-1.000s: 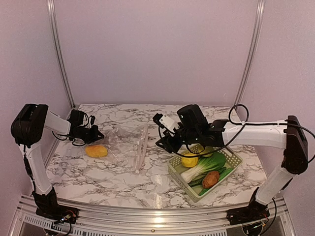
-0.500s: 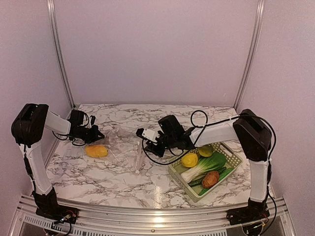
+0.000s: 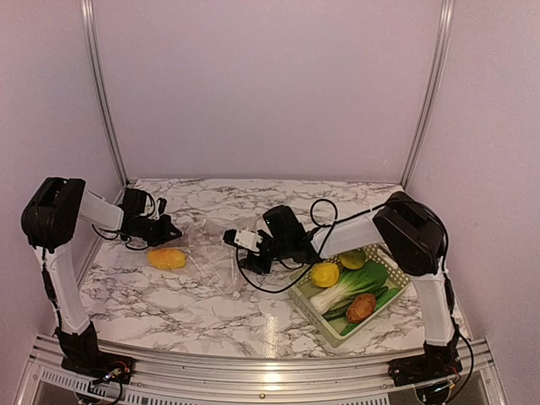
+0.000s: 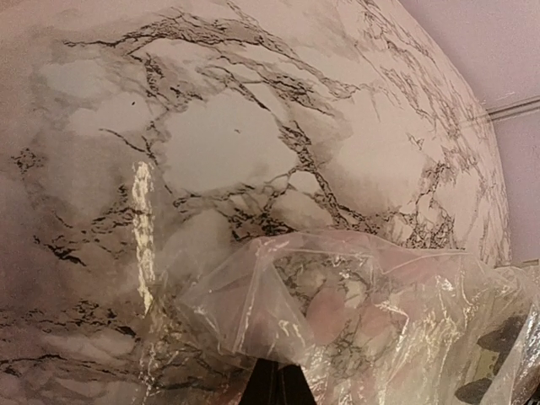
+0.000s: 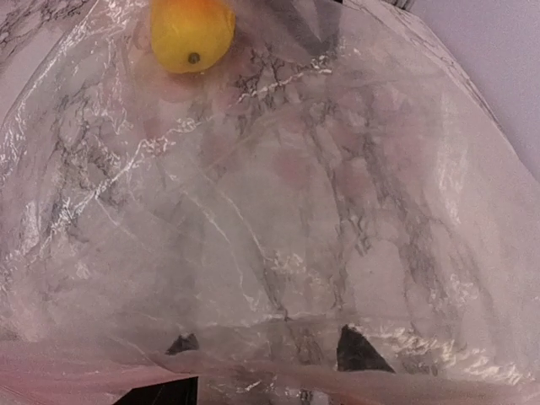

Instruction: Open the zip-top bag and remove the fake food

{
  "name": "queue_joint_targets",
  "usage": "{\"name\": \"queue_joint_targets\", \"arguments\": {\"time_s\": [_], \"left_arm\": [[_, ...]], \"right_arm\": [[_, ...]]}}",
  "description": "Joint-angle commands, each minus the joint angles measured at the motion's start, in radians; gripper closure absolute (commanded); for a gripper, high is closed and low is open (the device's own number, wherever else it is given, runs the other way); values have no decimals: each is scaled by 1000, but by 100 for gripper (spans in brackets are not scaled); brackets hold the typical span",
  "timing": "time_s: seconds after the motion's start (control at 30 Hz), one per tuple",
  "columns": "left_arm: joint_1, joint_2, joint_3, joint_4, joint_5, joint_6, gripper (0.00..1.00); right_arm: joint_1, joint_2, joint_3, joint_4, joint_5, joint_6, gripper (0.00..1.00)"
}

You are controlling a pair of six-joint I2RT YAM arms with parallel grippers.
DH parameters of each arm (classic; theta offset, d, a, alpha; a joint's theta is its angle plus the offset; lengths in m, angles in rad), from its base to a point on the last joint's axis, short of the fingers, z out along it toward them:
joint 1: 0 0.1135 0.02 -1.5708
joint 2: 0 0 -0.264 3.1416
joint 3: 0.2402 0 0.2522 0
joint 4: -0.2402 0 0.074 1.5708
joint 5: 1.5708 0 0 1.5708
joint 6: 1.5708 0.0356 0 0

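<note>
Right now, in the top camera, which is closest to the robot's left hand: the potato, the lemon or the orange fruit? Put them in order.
From the left hand:
1. Orange fruit, beside it on the table's left.
2. Lemon, in the basket on the right.
3. Potato, farther right in the same basket.

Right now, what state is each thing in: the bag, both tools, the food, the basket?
zip-top bag: lying crumpled, pinched at the end nearest the left arm; mouth unclear.
left tool: shut on the bag's edge.
right tool: open, fingertips against the plastic, closed on nothing.
orange-yellow fruit: lying at the bag's pinched end; inside or outside, cannot tell.
basket: upright, holding lemon, bok choy, potato, mango.
</note>
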Motion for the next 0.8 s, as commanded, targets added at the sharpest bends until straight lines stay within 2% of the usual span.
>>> {"name": "queue_joint_targets", "arguments": {"time_s": [0.0,0.17,0.27,0.4,0.47,0.6,0.67,0.77], "left_arm": [[-37,37,13,4,24,-13,100],[-76,47,-5,65,37,-65,100],[-92,41,-39,131,34,-121,100],[-118,32,-67,185,9,-166,100],[-127,32,-78,199,7,-176,100],[-138,25,-98,219,2,-187,100],[-142,24,-105,225,3,-187,100],[-145,24,-111,231,7,-185,100]], "right_arm": [[54,25,27,95,-15,-60,40],[102,81,118,102,-33,-32,34],[129,97,115,177,-52,13,30],[160,136,149,225,-46,73,32],[166,156,165,241,-48,105,38],[171,172,165,295,-46,176,62],[172,176,161,318,-26,205,68],[172,191,170,334,15,239,71]]}}
